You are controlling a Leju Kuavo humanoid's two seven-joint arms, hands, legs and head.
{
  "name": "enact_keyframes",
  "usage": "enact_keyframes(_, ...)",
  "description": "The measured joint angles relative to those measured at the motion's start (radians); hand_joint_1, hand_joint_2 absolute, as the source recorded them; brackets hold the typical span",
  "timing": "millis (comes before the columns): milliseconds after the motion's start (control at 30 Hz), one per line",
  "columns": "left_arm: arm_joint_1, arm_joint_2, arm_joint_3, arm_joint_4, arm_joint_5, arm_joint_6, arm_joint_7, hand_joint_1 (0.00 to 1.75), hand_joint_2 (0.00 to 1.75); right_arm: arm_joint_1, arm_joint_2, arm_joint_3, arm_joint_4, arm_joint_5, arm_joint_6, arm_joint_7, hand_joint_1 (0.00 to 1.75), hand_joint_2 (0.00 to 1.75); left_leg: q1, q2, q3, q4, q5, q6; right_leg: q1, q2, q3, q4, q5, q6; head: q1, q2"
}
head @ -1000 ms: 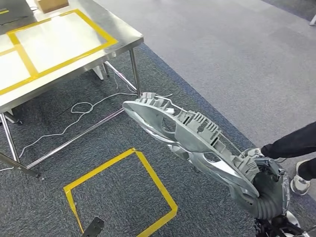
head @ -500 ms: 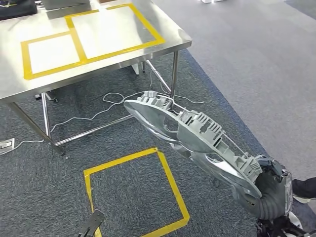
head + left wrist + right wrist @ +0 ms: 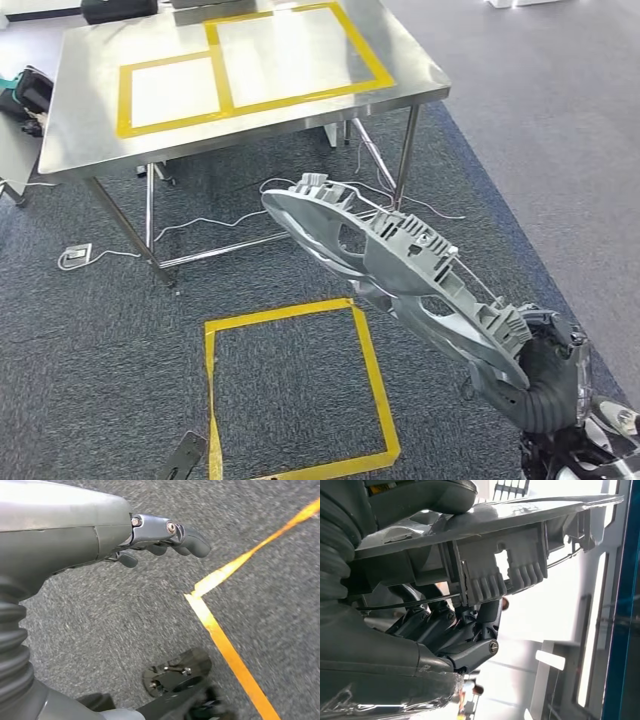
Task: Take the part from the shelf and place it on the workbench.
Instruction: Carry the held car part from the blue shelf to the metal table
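A long grey ribbed plastic part (image 3: pixel 392 270) juts forward and left over the carpet, gripped at its near end by my right hand (image 3: pixel 547 385). In the right wrist view the dark fingers (image 3: pixel 467 630) curl under the part (image 3: pixel 501 555) and the thumb lies across its top. The steel workbench (image 3: pixel 90 120) stands ahead, marked with yellow tape rectangles; the part's far tip is short of its front edge. My left hand (image 3: pixel 166 537) hangs over the carpet with its fingers loosely bent and nothing in them.
A yellow tape square (image 3: pixel 298 390) marks the carpet in front of me. White cables (image 3: pixel 219 215) and a power strip (image 3: pixel 75 257) lie under the workbench. A black bag (image 3: pixel 26 95) sits at the far left. Lighter grey floor stretches to the right.
The camera has turned: the workbench and the tape square have slid rightward in the picture. A person's leg at the right edge is gone. The part stays in my right hand.
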Motion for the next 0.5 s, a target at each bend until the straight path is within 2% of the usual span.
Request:
enact_keyframes(67,-0.003,-0.001,0.0,0.0,-0.009,0.0,0.003,0.0,1.75,0.001,0.0,0.0,0.0,0.002,0.0,0.0,1.75,1.75,-0.008,0.047,0.061,-0.112,0.032,0.011,0.008,-0.023,0.006,0.003,-0.008,0.009,0.0,0.0)
enact_keyframes(100,-0.004,-0.002,-0.001,0.0,-0.012,0.0,0.004,0.0,1.75,0.001,0.0,-0.001,0.001,0.002,0.0,0.0,1.75,1.75,-0.012,0.059,0.073,-0.136,0.033,0.017,0.012,-0.033,0.008,0.002,-0.011,0.013,0.001,0.0)
enact_keyframes(167,-0.002,-0.003,-0.001,0.0,-0.014,0.0,0.004,0.0,1.75,-0.003,0.0,-0.002,0.003,0.001,0.0,0.0,1.75,1.75,-0.012,0.04,0.073,-0.144,0.031,0.029,0.014,-0.056,0.015,-0.001,-0.016,0.022,0.003,0.0)
enact_keyframes(200,0.0,-0.004,-0.001,0.0,-0.014,0.0,0.005,0.0,1.75,-0.005,0.0,-0.002,0.004,0.001,0.001,0.0,1.75,1.75,-0.01,0.026,0.074,-0.145,0.032,0.034,0.013,-0.051,0.017,0.002,-0.023,0.028,0.005,0.0)
enact_keyframes(233,0.001,-0.004,-0.001,0.0,-0.014,0.0,0.005,0.0,1.75,-0.008,0.0,-0.003,0.004,0.001,0.002,0.0,1.75,1.75,-0.007,0.014,0.076,-0.147,0.033,0.039,0.011,-0.032,0.012,0.018,-0.037,0.033,0.007,0.0)
enact_keyframes(267,0.001,-0.005,-0.001,0.0,-0.015,0.001,0.005,0.0,1.75,-0.009,0.0,-0.003,0.004,0.001,0.002,-0.001,1.75,1.75,-0.004,0.001,0.078,-0.149,0.035,0.045,0.01,-0.002,-0.005,0.057,-0.061,0.037,0.01,0.0)
enact_keyframes(300,0.0,-0.006,-0.001,0.0,-0.015,0.002,0.005,0.0,1.75,-0.009,0.0,-0.004,0.004,0.002,0.001,-0.003,1.75,1.75,-0.003,-0.011,0.077,-0.149,0.036,0.049,0.008,0.032,-0.033,0.117,-0.09,0.04,0.013,0.0)
enact_keyframes(333,-0.001,-0.008,-0.001,0.0,-0.016,0.004,0.004,0.0,1.75,-0.007,0.0,-0.005,0.004,0.004,-0.001,-0.006,1.75,1.75,-0.002,-0.021,0.077,-0.149,0.037,0.052,0.008,0.054,-0.07,0.19,-0.12,0.041,0.015,0.0)
enact_keyframes(367,0.0,-0.009,-0.001,0.0,-0.017,0.005,0.001,0.0,1.75,-0.006,0.0,-0.007,0.004,0.005,-0.004,-0.008,1.75,1.75,-0.002,-0.032,0.077,-0.149,0.037,0.054,0.008,0.065,-0.105,0.253,-0.139,0.042,0.017,0.0)
enact_keyframes(400,0.002,-0.01,-0.001,0.0,-0.018,0.006,-0.004,0.0,1.75,-0.004,0.0,-0.008,0.004,0.005,-0.006,-0.01,1.75,1.75,-0.002,-0.042,0.077,-0.149,0.037,0.054,0.008,0.069,-0.13,0.288,-0.14,0.042,0.017,0.0)
enact_keyframes(433,0.004,-0.01,-0.001,0.0,-0.019,0.006,-0.009,0.0,1.75,-0.001,0.0,-0.01,0.004,0.004,-0.007,-0.012,1.75,1.75,-0.002,-0.05,0.078,-0.149,0.037,0.055,0.007,0.07,-0.137,0.285,-0.121,0.043,0.017,0.0)
enact_keyframes(467,0.005,-0.01,-0.002,0.0,-0.02,0.006,-0.013,0.0,1.75,0.0,0.0,-0.011,0.003,0.003,-0.007,-0.015,1.75,1.75,-0.001,-0.058,0.08,-0.149,0.036,0.054,0.006,0.07,-0.125,0.242,-0.086,0.043,0.017,0.0)
enact_keyframes(500,0.005,-0.011,-0.002,0.0,-0.021,0.004,-0.015,0.0,1.75,0.001,0.0,-0.013,0.002,0.002,-0.008,-0.017,1.75,1.75,0.0,-0.064,0.081,-0.149,0.036,0.052,0.004,0.071,-0.1,0.176,-0.046,0.043,0.018,0.0)
